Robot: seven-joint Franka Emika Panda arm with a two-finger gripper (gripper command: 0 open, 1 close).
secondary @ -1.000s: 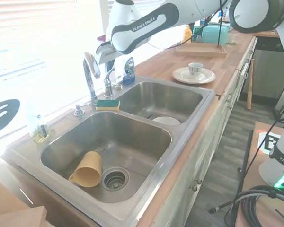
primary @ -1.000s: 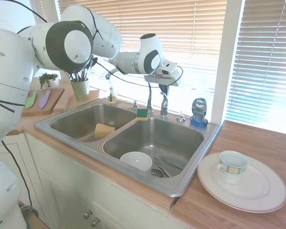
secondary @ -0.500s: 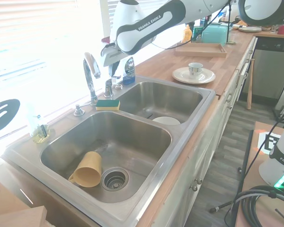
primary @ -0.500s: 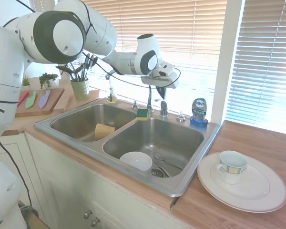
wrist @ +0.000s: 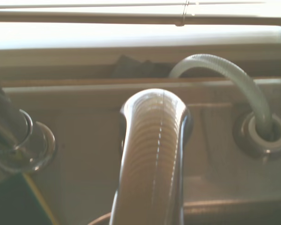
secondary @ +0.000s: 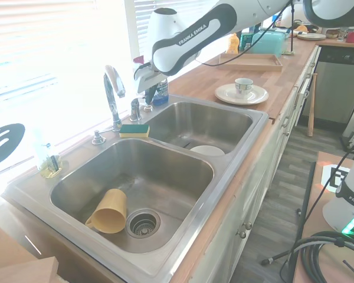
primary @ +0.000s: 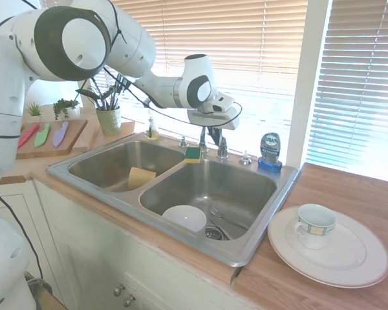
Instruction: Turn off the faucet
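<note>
The faucet [primary: 202,137] stands on the rear deck of the double sink [primary: 258,236], its chrome gooseneck spout [secondary: 111,94] arching over the divider. Just right of the spout is its short lever handle [primary: 223,149] [secondary: 134,109]. My gripper [primary: 215,134] [secondary: 144,88] hangs directly over the handle's top, touching it or nearly so. The wrist view is filled by the chrome handle [wrist: 152,154] from close up, with the spout base [wrist: 24,145] to one side. I see no water stream from the spout.
A green-yellow sponge [primary: 193,154] lies on the divider by the faucet. The blue dish-soap bottle [primary: 269,152] is right of the handle. A white bowl [primary: 184,217] sits in the right basin, a yellow cup [secondary: 109,211] in the left. Plate with mug [primary: 315,226] on the counter.
My gripper has come down and slightly left onto the lever handle. The handle now stands lower than a second ago.
</note>
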